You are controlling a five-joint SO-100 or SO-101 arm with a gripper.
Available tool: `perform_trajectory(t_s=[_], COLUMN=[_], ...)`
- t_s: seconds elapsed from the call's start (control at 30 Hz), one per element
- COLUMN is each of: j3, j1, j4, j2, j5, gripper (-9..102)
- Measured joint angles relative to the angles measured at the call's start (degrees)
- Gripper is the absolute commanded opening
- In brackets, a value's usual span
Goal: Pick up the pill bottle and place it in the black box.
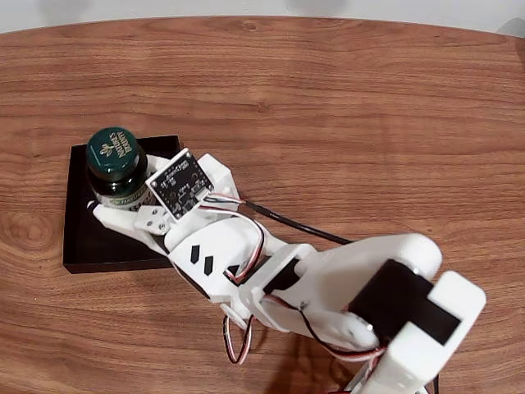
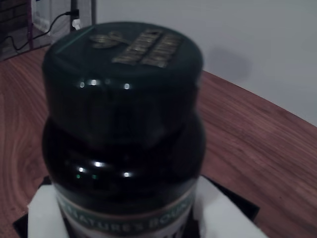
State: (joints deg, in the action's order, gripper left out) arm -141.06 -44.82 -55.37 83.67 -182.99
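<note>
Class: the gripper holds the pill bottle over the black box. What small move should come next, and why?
Probably lower slightly and open the gripper: the pill bottle stands upright between its fingers, already above the black box, so only the release seems left.

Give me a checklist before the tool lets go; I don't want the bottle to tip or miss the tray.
1. Dark bottle with green screw cap over the shallow matte black tray: ok.
2. Bottle upright: ok.
3. White tool fingers flanking bottle: ok.
4. Bottle base resting on tray floor: cannot tell.
5. Bottle clear of tray walls: cannot tell, near the far wall.
6. Wooden table free around tray: ok.
</note>
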Motion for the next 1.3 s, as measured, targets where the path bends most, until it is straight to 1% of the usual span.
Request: perform_trajectory(t_s=[0.27, 0.4, 0.83, 0.93, 1.17, 1.3], j3=[4.7, 5.3, 7.1, 8.0, 8.6, 8.6], j1=[0.7, 0.6, 0.6, 0.6, 0.7, 0.7], j4=[0.0, -1.6, -2.3, -2.4, -3.9, -3.9], j2=[-8.5, -12.6, -15.6, -16.3, -17.2, -17.2], j5=[0.6, 0.4, 0.4, 0.4, 0.4, -0.1], gripper=[7, 8, 9, 15, 33, 39])
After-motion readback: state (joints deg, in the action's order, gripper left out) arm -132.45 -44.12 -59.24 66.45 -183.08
